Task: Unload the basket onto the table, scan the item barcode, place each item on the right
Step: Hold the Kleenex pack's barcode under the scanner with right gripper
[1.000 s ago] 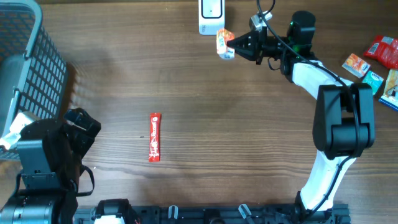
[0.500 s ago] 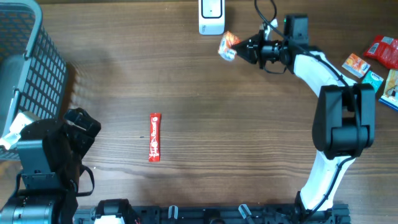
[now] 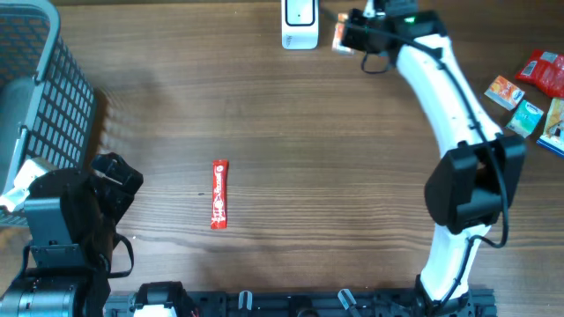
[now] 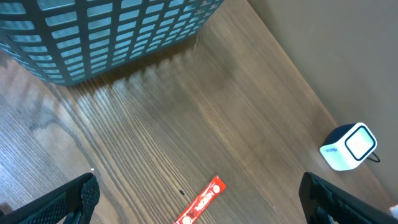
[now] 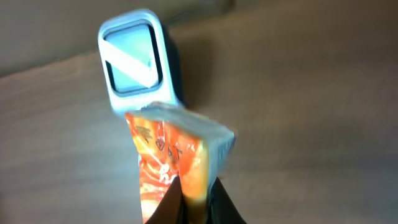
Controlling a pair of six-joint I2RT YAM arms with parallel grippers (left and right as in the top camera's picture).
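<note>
Scanner (image 3: 300, 22) stands at the far edge of the table (image 3: 335, 158), its window facing up in the overhead view. We find the right gripper (image 3: 351, 35) reaching in from the right, its fingers pressed together on the lower part of an orange packet (image 3: 339, 37). The packet hangs just beside the scanner's right side. In the right wrist view the packet's upper edge overlaps the scanner's lower rim. We cannot tell whether they touch.

The left gripper (image 4: 198, 180) sits at the near left corner with its fingers spread wide, holding nothing. A grey basket (image 3: 35, 88) fills the far left corner, its wall running close to the left arm.

A red stick (image 3: 218, 194) lies flat on the table left of centre, lengthwise towards the far edge, well apart from both grippers. Bare wood lies all round it and across the middle towards the right arm.

Several small packets (image 3: 529, 97) lie clustered at the right edge, apart from the scanner.
</note>
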